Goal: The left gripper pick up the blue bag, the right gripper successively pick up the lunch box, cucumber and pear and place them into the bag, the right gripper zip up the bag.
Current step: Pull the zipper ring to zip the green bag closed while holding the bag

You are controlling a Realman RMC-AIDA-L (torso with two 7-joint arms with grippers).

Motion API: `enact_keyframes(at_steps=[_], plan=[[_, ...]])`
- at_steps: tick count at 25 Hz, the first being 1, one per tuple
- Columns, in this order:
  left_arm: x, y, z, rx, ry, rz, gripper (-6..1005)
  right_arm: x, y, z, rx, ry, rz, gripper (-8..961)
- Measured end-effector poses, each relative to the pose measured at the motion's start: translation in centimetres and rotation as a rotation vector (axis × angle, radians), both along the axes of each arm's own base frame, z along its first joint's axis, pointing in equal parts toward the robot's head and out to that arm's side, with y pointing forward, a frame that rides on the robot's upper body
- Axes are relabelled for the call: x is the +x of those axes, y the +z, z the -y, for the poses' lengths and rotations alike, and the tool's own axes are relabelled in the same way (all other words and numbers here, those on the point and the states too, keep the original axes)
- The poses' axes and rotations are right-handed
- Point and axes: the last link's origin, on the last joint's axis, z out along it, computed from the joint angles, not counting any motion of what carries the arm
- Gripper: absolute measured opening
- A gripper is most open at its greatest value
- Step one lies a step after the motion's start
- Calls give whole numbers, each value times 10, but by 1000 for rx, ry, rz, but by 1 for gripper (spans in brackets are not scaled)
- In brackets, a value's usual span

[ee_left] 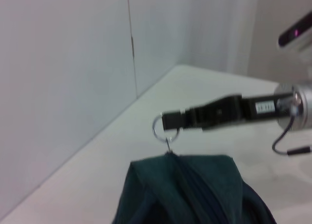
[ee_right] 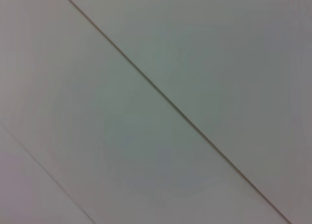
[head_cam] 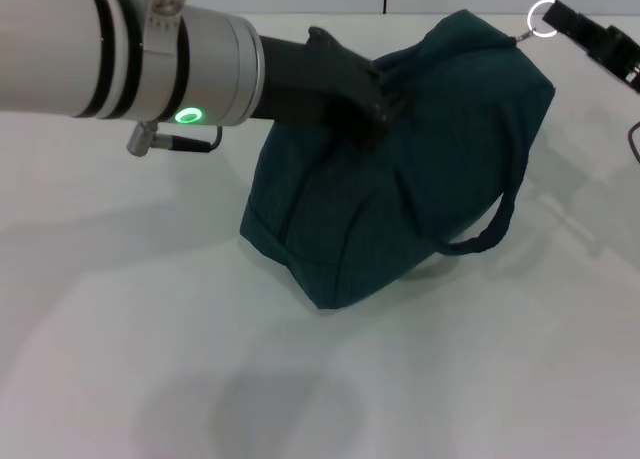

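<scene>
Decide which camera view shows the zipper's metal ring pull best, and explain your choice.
The left wrist view: the ring pull sits mid-picture, held at the tip of the right gripper above the blue bag. The head view shows it only at the top edge. The right wrist view shows none of it.

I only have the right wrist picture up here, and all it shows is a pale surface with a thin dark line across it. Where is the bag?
Observer: The blue bag sits on the white table, between both arms.
Operator: Is anything holding it?
Observer: Yes. The left gripper is clamped on the fabric at the bag's top.
Operator: And the arm whose camera I'm watching?
Observer: The right gripper is at the bag's far end, closed on the metal ring pull of the zipper.
Operator: Is the food visible?
Observer: No lunch box, cucumber or pear shows in any view; the bag looks closed along the top.
</scene>
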Motion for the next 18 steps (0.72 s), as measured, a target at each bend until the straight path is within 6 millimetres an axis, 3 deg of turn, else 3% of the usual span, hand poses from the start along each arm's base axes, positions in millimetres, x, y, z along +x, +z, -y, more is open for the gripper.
enact_keyframes(at_steps=[18], plan=[[14, 13, 14, 25, -128, 138, 42, 16, -12, 3, -42, -124, -48, 4]])
